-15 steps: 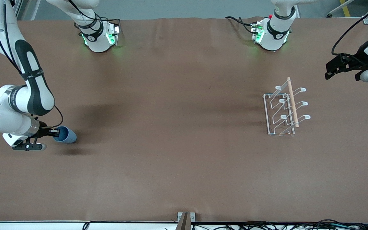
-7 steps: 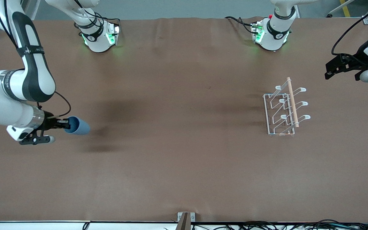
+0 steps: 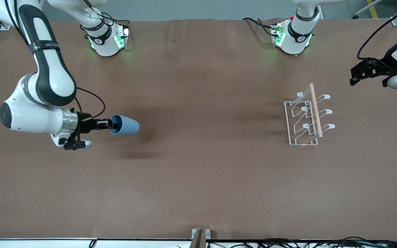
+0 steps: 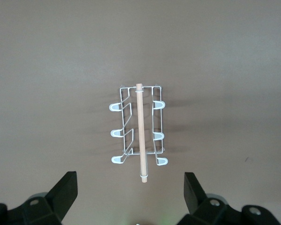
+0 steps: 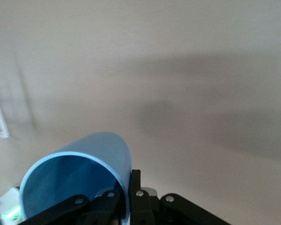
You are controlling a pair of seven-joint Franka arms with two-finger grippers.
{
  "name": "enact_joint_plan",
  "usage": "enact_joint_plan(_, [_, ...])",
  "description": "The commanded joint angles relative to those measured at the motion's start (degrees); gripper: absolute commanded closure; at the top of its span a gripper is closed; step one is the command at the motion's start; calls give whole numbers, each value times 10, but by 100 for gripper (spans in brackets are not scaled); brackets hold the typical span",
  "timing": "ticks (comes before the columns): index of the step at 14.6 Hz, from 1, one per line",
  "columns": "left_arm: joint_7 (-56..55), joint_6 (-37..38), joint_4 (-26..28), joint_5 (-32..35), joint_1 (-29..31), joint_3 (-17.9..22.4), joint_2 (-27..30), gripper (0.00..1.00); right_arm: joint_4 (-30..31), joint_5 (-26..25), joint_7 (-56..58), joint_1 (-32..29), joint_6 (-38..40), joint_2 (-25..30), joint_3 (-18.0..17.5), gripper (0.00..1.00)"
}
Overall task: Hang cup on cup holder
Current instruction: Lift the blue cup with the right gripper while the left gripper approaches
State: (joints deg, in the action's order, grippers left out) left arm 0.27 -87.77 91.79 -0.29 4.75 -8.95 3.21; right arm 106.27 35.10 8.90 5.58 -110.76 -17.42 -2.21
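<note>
Front view: right gripper (image 3: 110, 125) clamps light-blue cup (image 3: 125, 125) by rim, airborne over table's right-arm end. Cup holder (image 3: 307, 115) well apart, prongs bare. Left gripper (image 4: 131, 192) waits spread above holder. Remaining: transport, hang

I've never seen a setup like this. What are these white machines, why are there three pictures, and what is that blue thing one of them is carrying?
These are two robot arms bolted along one edge of a brown table. The big picture looks down from a high camera facing them; the two smaller ones come from cameras on each arm's wrist. The right gripper is pinching the rim of a light-blue cup, carried on its side in the air; its wrist camera looks into the cup's open mouth. On the table, toward the left arm's end, stands a white wire cup holder with a wooden rod on top. The left gripper waits open above the table, looking at that holder.
</note>
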Motion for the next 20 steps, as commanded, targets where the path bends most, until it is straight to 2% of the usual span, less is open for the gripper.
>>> enact_joint_plan(1, [-6,-11,-8,-7,-30,-18,-21,0,8,77,7,28,2,5,2,98])
enact_joint_plan(5, [-6,-34,-11,-5,-114,-53,-38,0,3,183,9,57,12,3,2,99])
enact_joint_plan(7, [4,-51,-13,-15,-155,-56,-50,0,-4,230,15,61,33,-1,2,100])
enact_joint_plan(9, [14,-71,-19,-64,-191,-57,-65,0,-5,276,46,65,48,-13,2,100])
enact_joint_plan(12, [17,-114,-19,-74,-258,-60,-84,0,-6,355,80,70,91,-34,2,100])
enact_joint_plan(15, [34,-151,-43,-72,-307,-60,-120,0,-17,379,93,90,94,-52,2,98])
enact_joint_plan(17, [65,-176,-71,-70,-327,-60,-151,0,-45,390,93,94,128,-77,2,98])
enact_joint_plan(20, [70,-216,-78,-69,-354,-59,-173,0,-81,396,94,94,163,-114,2,98])
